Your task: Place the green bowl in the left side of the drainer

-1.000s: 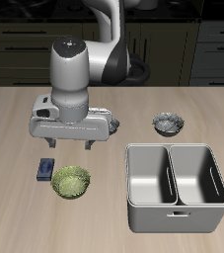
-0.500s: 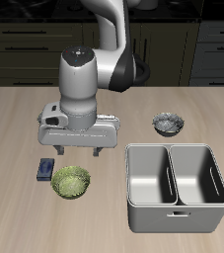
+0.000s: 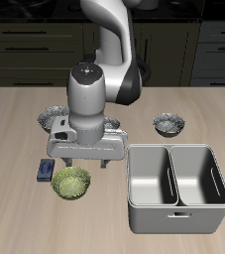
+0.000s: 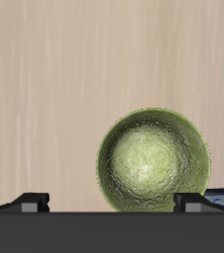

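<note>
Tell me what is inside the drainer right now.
Both compartments of the drainer show only bare grey walls and floor; nothing lies in either. The green bowl sits on the table outside it, below the open gripper.

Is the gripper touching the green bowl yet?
Apart. The wrist view shows the green bowl sitting on the table, the open gripper fingertips clear of its rim.

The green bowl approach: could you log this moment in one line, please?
phase: approach | gripper: open, above green bowl, not touching | bowl: on table | drainer: both compartments empty
</note>
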Robot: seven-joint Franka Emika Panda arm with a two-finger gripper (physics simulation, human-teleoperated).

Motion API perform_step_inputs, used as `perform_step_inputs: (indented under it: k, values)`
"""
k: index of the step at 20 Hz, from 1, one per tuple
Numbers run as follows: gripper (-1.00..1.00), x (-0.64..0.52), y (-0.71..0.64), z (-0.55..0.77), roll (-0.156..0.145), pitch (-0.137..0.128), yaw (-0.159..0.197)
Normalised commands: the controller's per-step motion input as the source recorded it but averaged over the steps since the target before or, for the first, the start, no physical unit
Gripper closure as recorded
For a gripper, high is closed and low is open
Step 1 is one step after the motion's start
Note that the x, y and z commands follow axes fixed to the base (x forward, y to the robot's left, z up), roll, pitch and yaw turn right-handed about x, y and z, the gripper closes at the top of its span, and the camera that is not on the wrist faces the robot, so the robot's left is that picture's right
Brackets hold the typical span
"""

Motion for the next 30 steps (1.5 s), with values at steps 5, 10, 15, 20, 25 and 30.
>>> perform_step_inputs:
  k: [5,10,15,20,25,30]
  values:
    - [-1.00,0.00,-0.04,-0.29,-0.015,0.032,-0.014]
    - [-1.00,0.01,-0.11,-0.32,-0.028,0.037,-0.024]
    - [-1.00,0.00,0.06,-0.20,0.001,0.028,-0.005]
    - [-1.00,0.03,0.30,-0.21,0.033,0.030,0.000]
    - [1.00,0.04,0.07,-0.14,0.011,0.034,0.003]
    - [1.00,0.03,0.00,-0.03,0.006,0.005,-0.003]
